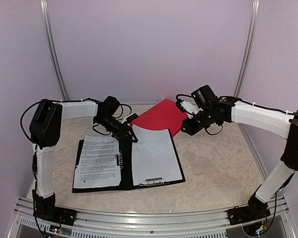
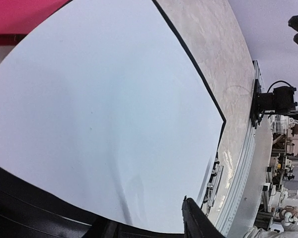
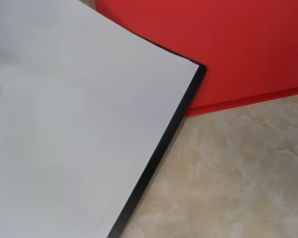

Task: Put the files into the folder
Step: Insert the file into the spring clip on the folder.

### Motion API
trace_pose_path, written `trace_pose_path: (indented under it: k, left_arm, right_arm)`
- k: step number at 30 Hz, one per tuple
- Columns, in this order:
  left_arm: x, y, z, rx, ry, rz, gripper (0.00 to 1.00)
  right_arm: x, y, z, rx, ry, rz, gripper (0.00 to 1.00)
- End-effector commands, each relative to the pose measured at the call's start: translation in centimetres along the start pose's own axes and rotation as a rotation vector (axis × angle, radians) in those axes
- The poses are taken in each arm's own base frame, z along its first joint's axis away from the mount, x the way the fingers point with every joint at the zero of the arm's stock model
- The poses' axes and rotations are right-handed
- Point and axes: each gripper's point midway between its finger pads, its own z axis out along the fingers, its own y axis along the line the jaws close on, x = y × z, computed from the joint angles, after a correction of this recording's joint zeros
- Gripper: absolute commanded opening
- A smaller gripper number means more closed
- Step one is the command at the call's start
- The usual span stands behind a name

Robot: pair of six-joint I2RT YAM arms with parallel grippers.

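Observation:
An open black folder (image 1: 102,187) lies flat in the middle of the table. A printed file (image 1: 97,161) rests on its left half. A nearly blank file (image 1: 156,156) covers its right half, its far left corner curled up. My left gripper (image 1: 130,131) is at that corner by the spine, open, and the sheet's edge (image 2: 104,114) runs between its fingers; both fingertips show. My right gripper (image 1: 187,128) hovers over the folder's far right corner (image 3: 159,148). Its fingers are out of its own view.
A red folder (image 1: 164,115) lies at the back, partly under the black folder's far right corner (image 3: 228,49). A metal clip (image 1: 154,180) sits at the near edge of the folder's right half. Cables trail behind the left arm. Walls close the back and sides.

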Motion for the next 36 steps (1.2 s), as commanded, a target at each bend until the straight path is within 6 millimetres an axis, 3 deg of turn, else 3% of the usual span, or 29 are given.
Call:
trace_pose_path:
  k: [1, 7, 8, 9, 10, 14, 21, 26, 32, 36]
  left_arm:
    - [0.4, -0.5, -1.2, -0.07, -0.02, 0.043, 0.47]
    - [2.1, 0.0, -2.6, -0.183, -0.042, 0.039, 0.65]
    - [2.4, 0.1, -2.8, -0.202, -0.046, 0.033, 0.71]
    - [3.1, 0.3, -2.8, -0.22, -0.042, 0.025, 0.95]
    - [2.9, 0.0, -3.3, -0.238, -0.063, 0.04, 0.98]
    - [3.6, 0.1, -3.9, -0.322, -0.103, 0.051, 0.99]
    - [3.4, 0.5, -6.5, -0.612, -0.204, 0.104, 0.99]
    - [3.0, 0.5, -9.3, -0.735, -0.303, 0.0, 0.99]
    - [4.5, 1.7, -11.8, -0.881, -0.378, -0.085, 0.99]
    - [5.6, 0.8, -13.1, -0.899, -0.448, -0.076, 0.99]
  right_arm:
    - [0.5, 0.1, 0.0, -0.01, 0.008, 0.009, 0.2]
    - [0.7, 0.2, 0.3, -0.017, 0.017, 0.008, 0.2]
    - [0.8, 0.3, 0.4, -0.021, 0.02, 0.008, 0.2]
    - [0.8, 0.5, 0.4, -0.026, 0.02, 0.004, 0.2]
    - [0.7, 0.7, 0.4, -0.028, 0.017, -0.003, 0.21]
    - [0.8, 2.3, 0.4, -0.024, 0.015, -0.045, 0.22]
    - [1.4, 7.8, 0.1, -0.038, 0.018, -0.164, 0.33]
    - [2.6, 12.6, 0.2, -0.08, 0.017, -0.249, 0.41]
    - [4.7, 14.4, 0.5, -0.082, 0.024, -0.259, 0.42]
    - [5.7, 16.5, 0.9, -0.108, 0.045, -0.305, 0.42]
